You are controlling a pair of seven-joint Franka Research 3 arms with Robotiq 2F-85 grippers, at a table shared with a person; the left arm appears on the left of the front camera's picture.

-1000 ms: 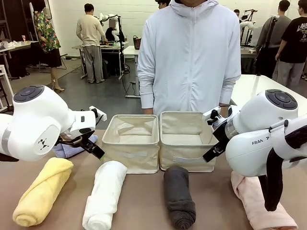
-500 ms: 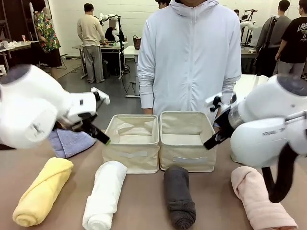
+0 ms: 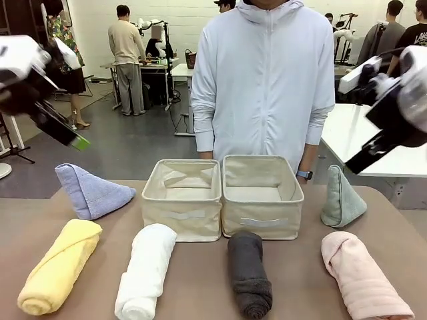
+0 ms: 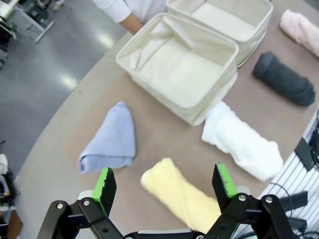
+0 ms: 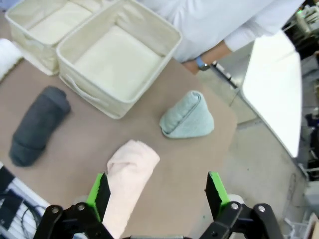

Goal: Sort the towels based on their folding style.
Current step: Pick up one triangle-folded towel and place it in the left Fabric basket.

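Note:
Six towels lie on the brown table. In the front row are a yellow roll (image 3: 60,267), a white roll (image 3: 145,270), a dark grey roll (image 3: 249,273) and a pink roll (image 3: 363,277). A lavender-blue cone (image 3: 92,192) sits at the back left and a sage green cone (image 3: 341,197) at the back right. My left gripper (image 3: 60,127) hangs open high over the left side, above the yellow roll (image 4: 182,194) and lavender cone (image 4: 110,142). High on the right, my right gripper (image 3: 377,150) is open above the pink roll (image 5: 127,179) and green cone (image 5: 188,117). Neither holds anything.
Two beige fabric bins, one on the left (image 3: 182,217) and one on the right (image 3: 261,223), stand side by side at the table's middle, both empty. A person in a pale blue jacket (image 3: 263,80) stands right behind them, arms hanging. A white table (image 3: 353,127) lies beyond the right edge.
Both arms have lifted up and outward from low over the table. This uncovers the lavender cone on the left and the sage green cone on the right. No towel has moved.

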